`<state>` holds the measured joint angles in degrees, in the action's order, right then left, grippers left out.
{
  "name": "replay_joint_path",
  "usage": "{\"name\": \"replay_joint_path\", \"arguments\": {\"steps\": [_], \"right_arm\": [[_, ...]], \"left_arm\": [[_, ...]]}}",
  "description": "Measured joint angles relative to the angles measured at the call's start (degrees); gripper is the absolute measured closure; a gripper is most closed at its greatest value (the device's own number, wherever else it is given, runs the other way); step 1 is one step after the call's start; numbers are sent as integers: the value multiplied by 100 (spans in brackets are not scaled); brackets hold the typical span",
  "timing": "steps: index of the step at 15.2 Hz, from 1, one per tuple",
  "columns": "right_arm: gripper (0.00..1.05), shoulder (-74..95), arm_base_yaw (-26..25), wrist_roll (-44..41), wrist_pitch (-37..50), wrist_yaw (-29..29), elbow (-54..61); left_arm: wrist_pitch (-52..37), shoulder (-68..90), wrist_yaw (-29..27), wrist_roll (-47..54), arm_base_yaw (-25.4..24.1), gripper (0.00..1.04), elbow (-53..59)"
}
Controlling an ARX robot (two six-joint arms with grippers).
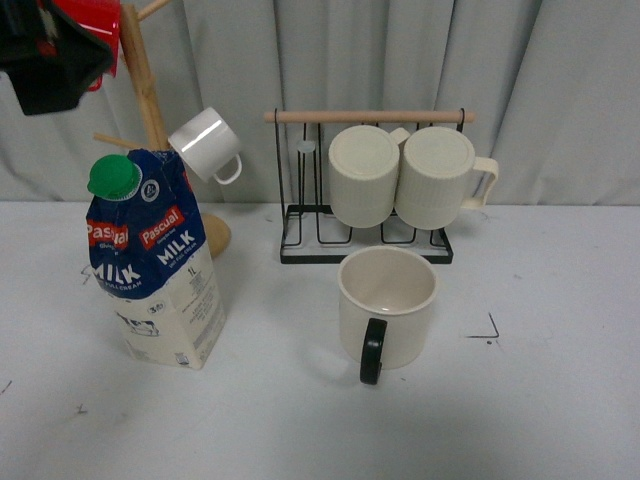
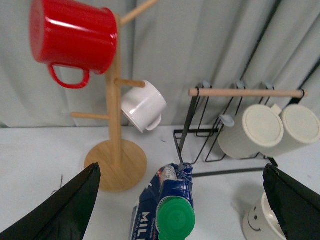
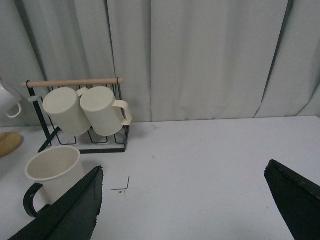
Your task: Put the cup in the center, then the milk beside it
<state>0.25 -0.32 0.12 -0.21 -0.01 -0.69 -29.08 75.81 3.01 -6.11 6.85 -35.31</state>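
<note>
While left fingers (image 2: 55, 215) spread empty above milk (image 2: 172, 212), right fingers (image 3: 75, 210) spread near cup (image 3: 52, 170).

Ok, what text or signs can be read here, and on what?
"Pascual": red labels on the milk, on both panels.
"MILK": white letters under each label.
"1L": on the milk's cream part.
Smaller print on the milk: too blurred to read.
On the cup: no words, only a drawn smiley.

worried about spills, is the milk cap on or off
On. The green cap covers the milk's spout in front and left wrist views.
</note>
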Motion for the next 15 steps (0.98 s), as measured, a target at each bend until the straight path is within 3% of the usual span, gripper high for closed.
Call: {"name": "replay_joint_path", "arguments": {"steps": [4, 7, 15], "right_arm": [[6, 0, 0, 0, 2, 0, 0], [6, 0, 0, 0, 2, 0, 0], [6, 0, 0, 0, 0, 0, 0]], "left_arm": [[170, 710, 721, 188, -173, 7, -214], [142, 1069, 887, 251, -223, 7, -520], [-157, 1996, 767, 459, -81, 7, -713]]}}
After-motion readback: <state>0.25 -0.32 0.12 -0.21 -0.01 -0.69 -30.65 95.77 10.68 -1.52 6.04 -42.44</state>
